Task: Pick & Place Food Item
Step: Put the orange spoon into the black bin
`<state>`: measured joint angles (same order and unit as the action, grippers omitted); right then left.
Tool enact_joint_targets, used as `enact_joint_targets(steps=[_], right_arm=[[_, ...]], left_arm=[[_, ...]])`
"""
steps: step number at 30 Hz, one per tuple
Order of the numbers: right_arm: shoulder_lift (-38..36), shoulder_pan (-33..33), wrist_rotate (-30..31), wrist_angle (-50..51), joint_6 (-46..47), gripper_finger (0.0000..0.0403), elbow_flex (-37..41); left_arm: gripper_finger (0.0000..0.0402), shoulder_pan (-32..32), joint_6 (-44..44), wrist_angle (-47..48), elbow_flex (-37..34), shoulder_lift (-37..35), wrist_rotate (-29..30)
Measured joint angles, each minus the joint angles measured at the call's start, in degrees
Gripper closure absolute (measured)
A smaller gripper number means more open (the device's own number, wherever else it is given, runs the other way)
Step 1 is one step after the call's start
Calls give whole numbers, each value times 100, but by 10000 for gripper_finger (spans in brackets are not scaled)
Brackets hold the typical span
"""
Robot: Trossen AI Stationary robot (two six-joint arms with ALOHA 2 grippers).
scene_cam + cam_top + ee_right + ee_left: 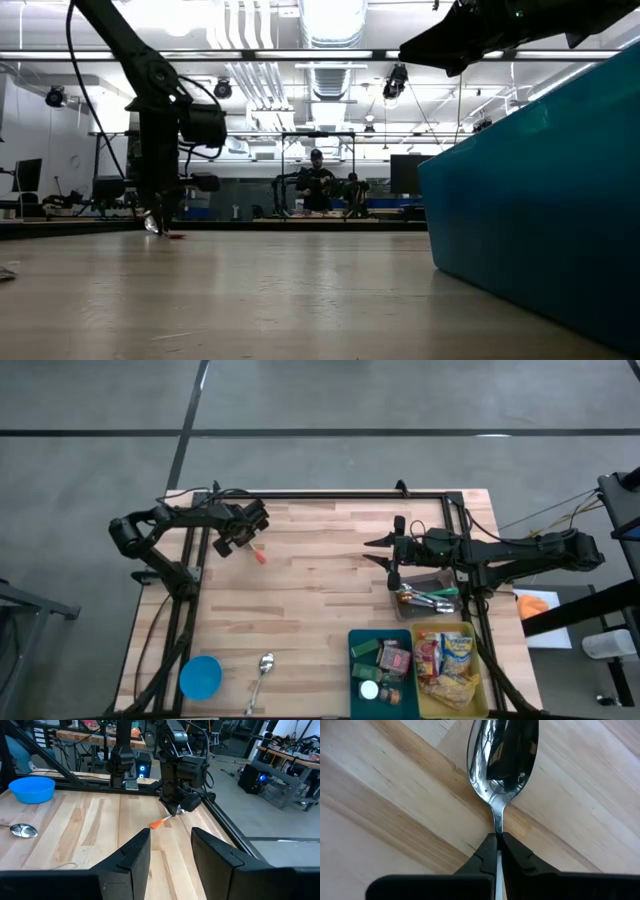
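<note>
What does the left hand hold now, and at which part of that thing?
The left hand is shut on a metal spoon, gripping it by the thin handle just behind the bowl. The right hand holds nothing.

no text, label, brand, number or sign can be read in any view. the food packets (447, 657) in the yellow bin (484, 698) carry printed colours, but their print is too small to make out, and the items in the teal bin (352, 678) show no legible lettering either.
</note>
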<state>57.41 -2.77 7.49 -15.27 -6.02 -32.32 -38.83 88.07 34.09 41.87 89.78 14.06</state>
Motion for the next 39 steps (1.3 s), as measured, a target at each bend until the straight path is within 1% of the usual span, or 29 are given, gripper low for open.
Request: enact_joint_targets(steps=[5, 9, 20, 23, 26, 29, 35, 37, 39], right_arm=[[0, -2, 2, 0, -2, 264, 0], [0, -1, 2, 0, -2, 264, 0], [0, 0, 0, 0, -2, 264, 0], [0, -2, 2, 0, -2, 264, 0], [0, -2, 2, 0, -2, 264, 0], [0, 0, 2, 0, -2, 264, 0], [0, 0, 2, 2, -2, 264, 0], [0, -2, 2, 7, -2, 264, 0], [0, 0, 2, 7, -2, 264, 0]], left_arm=[[395, 182, -4, -40, 54, 2, -122], [395, 501, -9, -162, 115, 7, -124], [400, 1778, -146, -468, 521, 7, 301], [400, 2095, -377, -503, 702, 7, 421], [400, 2392, -595, -707, 851, 7, 445], [400, 2689, -729, -949, 975, 17, 630], [400, 3133, -1087, -1522, 1260, 442, 1167], [400, 3209, -1382, -1898, 1374, 671, 1178], [400, 3249, -1684, -2223, 1571, 907, 1061]])
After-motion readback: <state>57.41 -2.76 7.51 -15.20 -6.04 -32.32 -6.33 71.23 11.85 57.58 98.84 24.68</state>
